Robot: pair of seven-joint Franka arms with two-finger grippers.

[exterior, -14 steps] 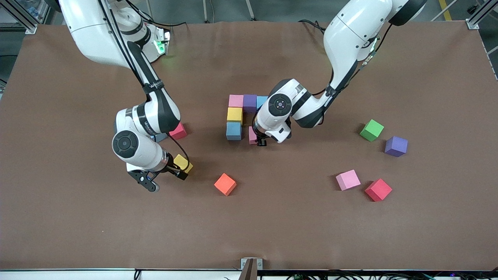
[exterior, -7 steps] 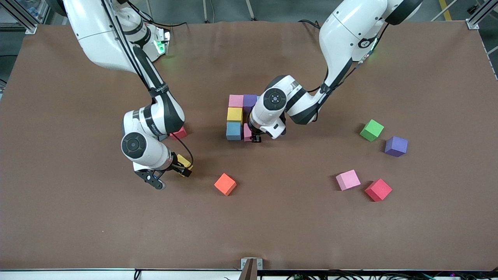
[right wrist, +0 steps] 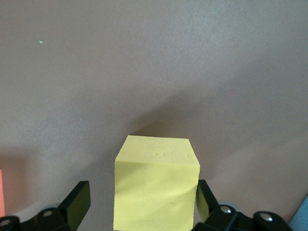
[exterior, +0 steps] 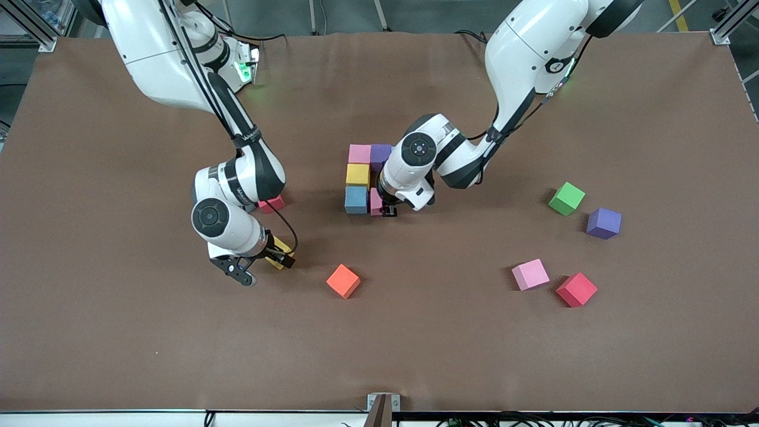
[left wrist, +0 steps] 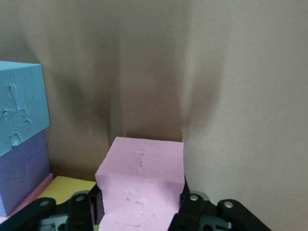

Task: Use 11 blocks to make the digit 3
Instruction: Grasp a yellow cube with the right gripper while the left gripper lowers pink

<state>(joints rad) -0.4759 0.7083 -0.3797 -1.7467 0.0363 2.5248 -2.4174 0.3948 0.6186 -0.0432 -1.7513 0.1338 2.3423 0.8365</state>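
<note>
The left gripper (exterior: 388,212), clamped on a matte pink foam cube (left wrist: 142,185), sets it beside the blue cube (exterior: 356,200) mid-tabletop, while the right gripper (exterior: 267,267) straddles a yellow cube (right wrist: 156,185), fingers wide.

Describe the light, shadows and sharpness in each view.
Front view: even overhead light, soft shadows beside the orange cube and the arms, everything sharp, a green lamp glowing at the right arm's base. Left wrist view: the pink block is sharp, dim shadow falls over the table above it. Right wrist view: the yellow block is crisp, with a soft shadow.
</note>
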